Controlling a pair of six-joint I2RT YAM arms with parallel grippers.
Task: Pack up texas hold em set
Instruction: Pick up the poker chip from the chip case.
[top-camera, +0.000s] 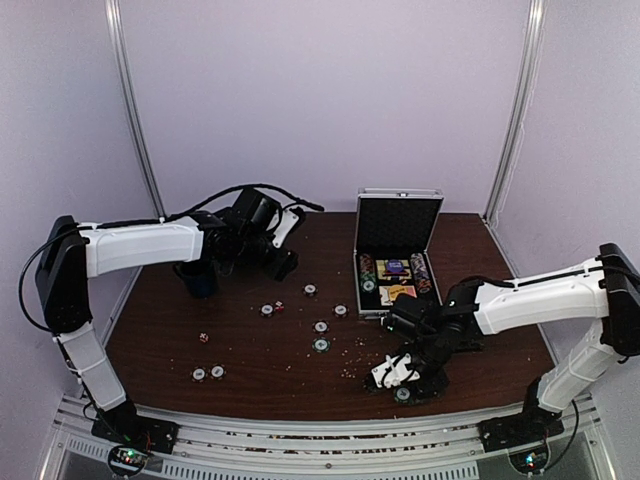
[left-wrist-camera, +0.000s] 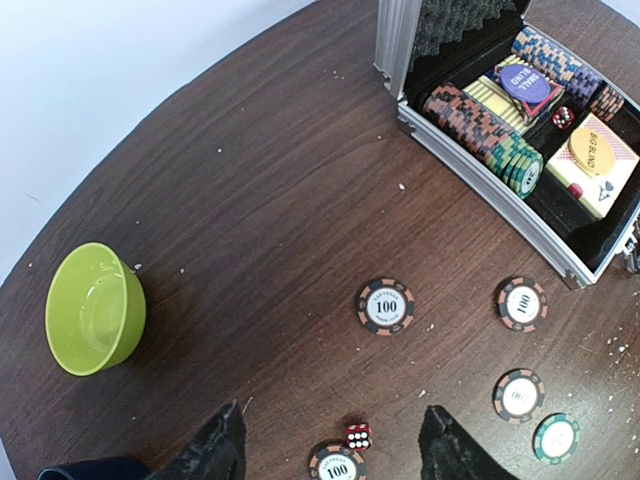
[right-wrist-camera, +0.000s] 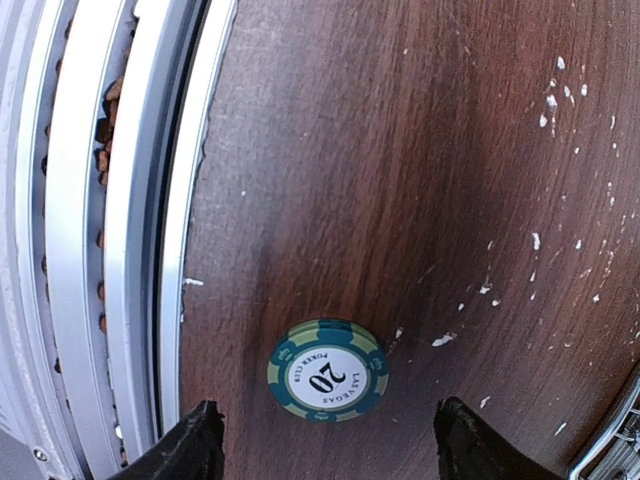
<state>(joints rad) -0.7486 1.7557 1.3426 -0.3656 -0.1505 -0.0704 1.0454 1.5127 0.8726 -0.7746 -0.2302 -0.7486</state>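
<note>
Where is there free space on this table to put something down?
Free: the wood between the lime-green bowl and the open briefcase, and the far right corner of the table. Crowded: the middle, with loose poker chips and a red die, and the near right edge, where the right gripper is over a green chip.

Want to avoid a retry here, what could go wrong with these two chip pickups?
1. The green 20 chip lies flat close to the near edge of the table, by the slotted aluminium rail. A glancing touch from the right jaws might push it off into the slots.
2. A red die sits right beside the 100 chip under the left jaws. Closing could catch or flick the die instead.
</note>
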